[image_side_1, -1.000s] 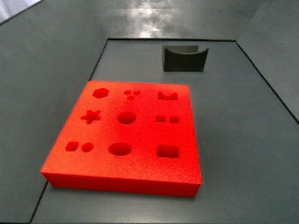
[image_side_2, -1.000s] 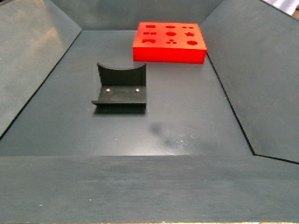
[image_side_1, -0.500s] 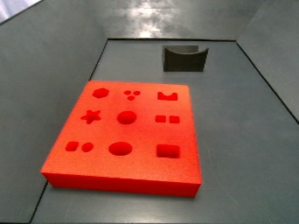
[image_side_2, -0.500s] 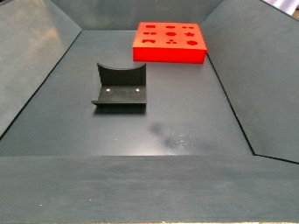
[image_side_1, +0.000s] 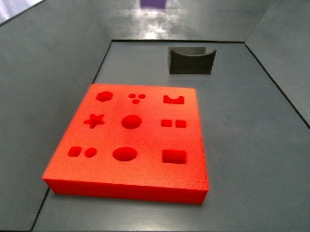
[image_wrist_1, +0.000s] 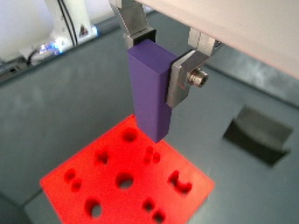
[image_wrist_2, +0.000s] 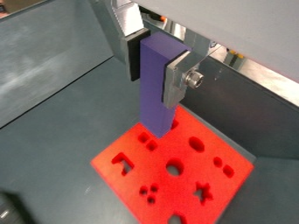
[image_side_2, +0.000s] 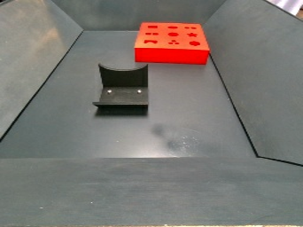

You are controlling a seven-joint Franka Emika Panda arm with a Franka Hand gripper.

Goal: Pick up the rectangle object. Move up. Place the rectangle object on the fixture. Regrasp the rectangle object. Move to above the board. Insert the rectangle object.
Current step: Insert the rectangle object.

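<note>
Hanging upright in gripper [image_wrist_1: 162, 54], purple rectangle object [image_wrist_1: 149, 92]

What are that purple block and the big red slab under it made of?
The purple block, held upright in the tool above the board, looks like matte plastic, maybe printed: flat colour, no shine. The board's soft, slightly grainy red surface suggests foam or matte plastic; the pictures leave it open.
</note>
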